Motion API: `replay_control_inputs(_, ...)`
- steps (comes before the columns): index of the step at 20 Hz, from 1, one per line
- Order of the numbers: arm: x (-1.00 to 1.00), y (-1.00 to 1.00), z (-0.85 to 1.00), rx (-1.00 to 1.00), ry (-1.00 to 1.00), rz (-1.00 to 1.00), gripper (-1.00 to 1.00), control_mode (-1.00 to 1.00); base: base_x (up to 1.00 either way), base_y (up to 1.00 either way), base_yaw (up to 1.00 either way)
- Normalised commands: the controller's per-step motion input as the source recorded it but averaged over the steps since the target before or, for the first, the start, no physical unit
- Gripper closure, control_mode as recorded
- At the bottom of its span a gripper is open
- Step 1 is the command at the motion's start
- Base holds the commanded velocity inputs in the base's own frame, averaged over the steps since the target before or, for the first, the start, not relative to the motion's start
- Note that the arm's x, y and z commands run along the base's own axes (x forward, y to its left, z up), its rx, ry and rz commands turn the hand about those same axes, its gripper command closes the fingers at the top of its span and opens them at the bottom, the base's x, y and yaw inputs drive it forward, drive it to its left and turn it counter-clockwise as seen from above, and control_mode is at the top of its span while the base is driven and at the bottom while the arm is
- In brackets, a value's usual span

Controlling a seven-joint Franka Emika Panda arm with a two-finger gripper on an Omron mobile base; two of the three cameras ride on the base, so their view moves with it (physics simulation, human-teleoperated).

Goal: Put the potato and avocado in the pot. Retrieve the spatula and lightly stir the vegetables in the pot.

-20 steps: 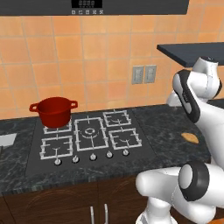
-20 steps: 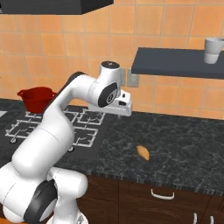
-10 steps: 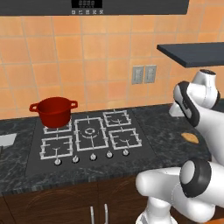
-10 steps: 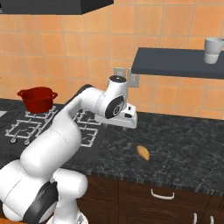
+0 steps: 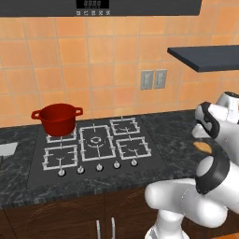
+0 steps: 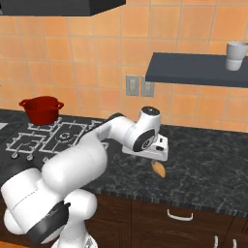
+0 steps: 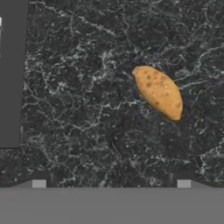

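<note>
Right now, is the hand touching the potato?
Apart. In the hand view the potato lies on the dark counter with bare counter between it and the fingertips at the bottom. The hand hovers above it, open.

Arm reaches forward, wrist bent down; claw (image 7: 111, 183) spread wide, empty.

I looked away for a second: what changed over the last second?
The arm swung right along the counter and lowered; its open hand now hangs just above the potato, nothing held. The potato and the red pot on the stove stayed put.
</note>
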Motion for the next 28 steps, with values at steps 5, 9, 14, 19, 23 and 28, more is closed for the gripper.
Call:
replay_control_inputs(5, 0.04, -0.14, -0.06, 0.0, 0.02, 0.0, -1.0, -1.0, 0.0, 0.0, 0.0)
replay_control_inputs(9, 0.27, -0.1, -0.24, -0.02, 0.06, 0.0, -1.0, -1.0, 0.0, 0.0, 0.0)
replay_control_inputs(14, 0.38, -0.34, -0.36, -0.01, 0.07, 0.0, -1.0, -1.0, 0.0, 0.0, 0.0)
replay_control_inputs(19, 0.24, -0.35, -0.3, 0.0, 0.07, 0.0, -1.0, -1.0, 0.0, 0.0, 0.0)
replay_control_inputs(23, 0.12, -0.1, -0.25, 0.0, 0.02, 0.05, -1.0, -1.0, 0.0, 0.0, 0.0)
replay_control_inputs(28, 0.14, -0.01, -0.2, 0.0, 0.03, 0.2, -1.0, -1.0, 0.0, 0.0, 0.0)
